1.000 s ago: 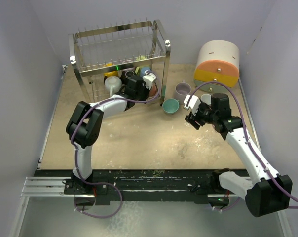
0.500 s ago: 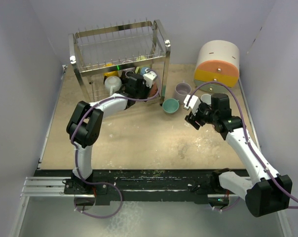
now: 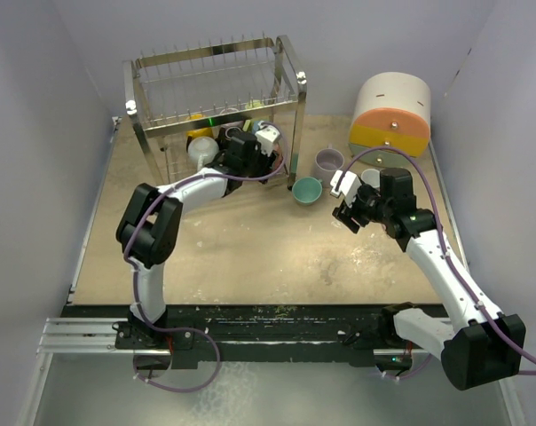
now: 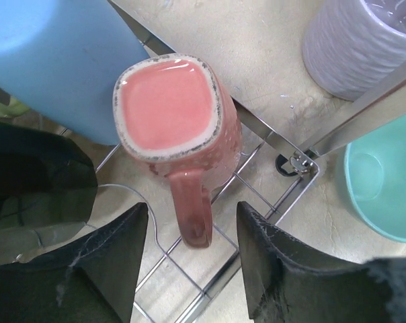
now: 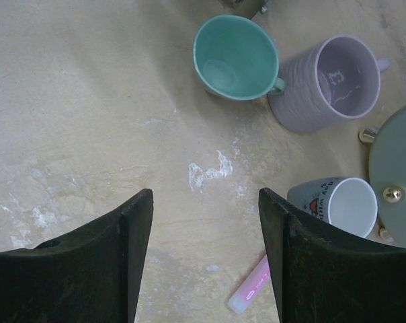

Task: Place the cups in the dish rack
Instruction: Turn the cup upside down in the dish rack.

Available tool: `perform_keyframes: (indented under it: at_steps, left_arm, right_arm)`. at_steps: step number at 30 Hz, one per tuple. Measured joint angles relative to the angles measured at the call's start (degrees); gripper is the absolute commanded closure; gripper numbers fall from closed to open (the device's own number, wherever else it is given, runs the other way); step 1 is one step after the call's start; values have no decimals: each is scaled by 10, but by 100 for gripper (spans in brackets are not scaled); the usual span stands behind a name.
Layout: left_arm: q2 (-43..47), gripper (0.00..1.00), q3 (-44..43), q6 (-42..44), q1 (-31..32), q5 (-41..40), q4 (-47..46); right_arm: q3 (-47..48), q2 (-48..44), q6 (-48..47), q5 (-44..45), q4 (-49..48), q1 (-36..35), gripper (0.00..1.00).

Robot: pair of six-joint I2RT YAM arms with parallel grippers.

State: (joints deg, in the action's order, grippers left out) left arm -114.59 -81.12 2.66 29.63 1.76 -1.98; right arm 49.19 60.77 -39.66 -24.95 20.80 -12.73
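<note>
A pink cup [image 4: 169,114] stands upside down on the wire floor of the dish rack [image 3: 300,106], at its right front corner. Its handle [image 4: 193,219] points between the fingers of my left gripper [image 4: 193,212], which is open and touches neither side of it. A blue cup [image 4: 48,60] and a black cup [image 4: 35,175] stand beside it in the rack. On the table outside the rack are a teal cup [image 5: 233,57], a lilac cup [image 5: 327,81] and a grey printed cup [image 5: 337,205]. My right gripper [image 5: 205,202] hangs open over bare table, short of them.
A round white, orange and yellow drawer unit [image 3: 392,111] stands at the back right. A small pink bar [image 5: 251,295] lies on the table close to my right finger. The rack's corner foot [image 4: 290,163] sits between the pink and teal cups.
My left gripper's jaws have spread apart from the pink cup's handle, leaving the cup standing in the rack. The right arm has not moved.
</note>
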Motion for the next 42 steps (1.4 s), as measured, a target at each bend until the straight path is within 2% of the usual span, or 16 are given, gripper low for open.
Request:
perform_keyframes:
  at_steps: [6, 23, 29, 37, 40, 42]
  left_arm:
    - [45, 33, 27, -22, 0, -5, 0]
    - [168, 32, 184, -36, 0, 83, -6]
    - [268, 32, 275, -52, 0, 128, -37]
    - [456, 31, 447, -143, 0, 198, -151]
    - [510, 26, 511, -189, 0, 216, -201]
    - [542, 18, 549, -221, 0, 222, -224]
  right_arm:
    - [0, 0, 0, 0, 0, 0, 34]
    - [0, 0, -6, 0, 0, 0, 34]
    - [0, 0, -6, -6, 0, 0, 34]
    - [0, -1, -4, -58, 0, 0, 33]
    - [0, 0, 0, -83, 0, 0, 33]
    - [2, 3, 5, -99, 2, 0, 33]
